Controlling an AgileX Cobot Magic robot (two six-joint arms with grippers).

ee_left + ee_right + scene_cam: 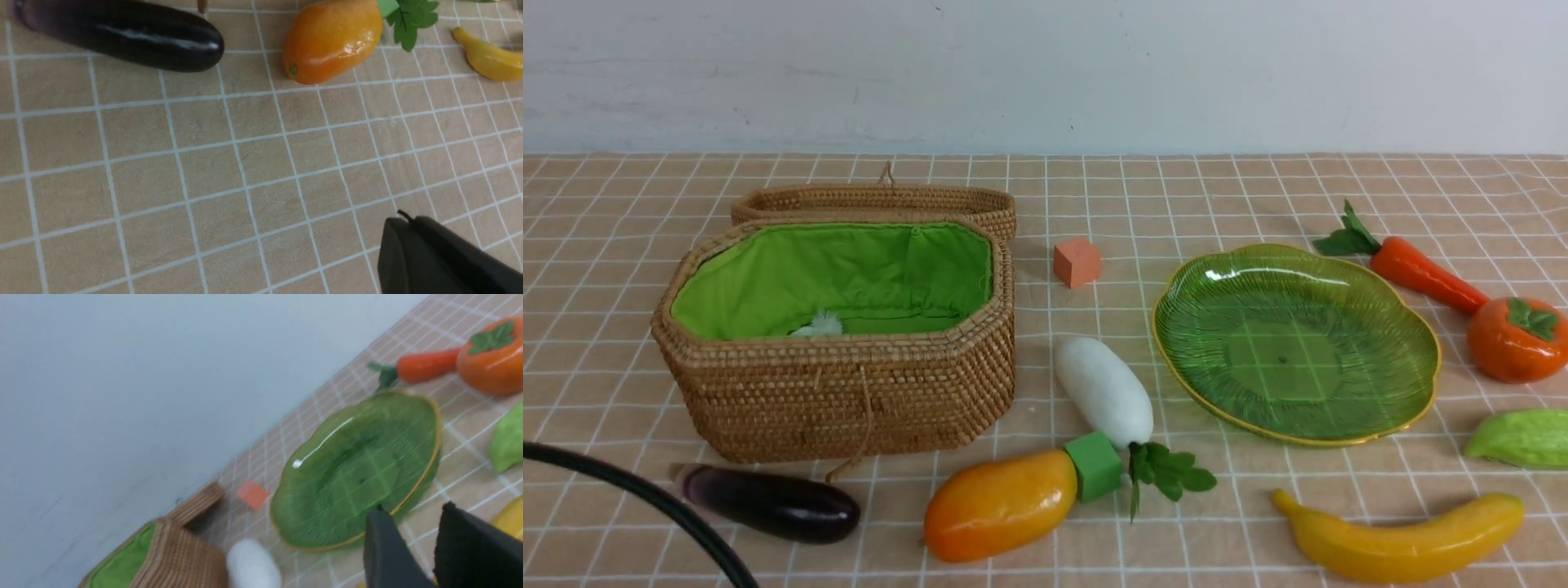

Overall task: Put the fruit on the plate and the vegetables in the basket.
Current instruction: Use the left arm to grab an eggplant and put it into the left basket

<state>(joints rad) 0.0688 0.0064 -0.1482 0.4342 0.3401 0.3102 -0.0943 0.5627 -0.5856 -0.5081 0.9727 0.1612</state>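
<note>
The basket (849, 400) stands open at the left, the empty plate (1294, 343) to its right. In front lie the eggplant (772, 504), mango (1001, 504), radish (1104, 390) and banana (1401, 539). Cucumber (1523, 437), persimmon (1515, 339) and carrot (1421, 273) lie at the right. My left gripper (402, 222) is shut and empty, hovering over bare cloth short of the eggplant (122, 34) and mango (333, 38). My right gripper (412, 514) is open and empty, high in the air, short of the plate and banana (510, 516). Neither gripper shows in the front view.
An orange cube (1076, 261) sits between basket and plate. A green cube (1094, 465) touches the mango's end. Something small and white (818, 327) lies inside the basket. The woven lid (874, 200) lies behind it. A black cable (645, 498) crosses the front left corner.
</note>
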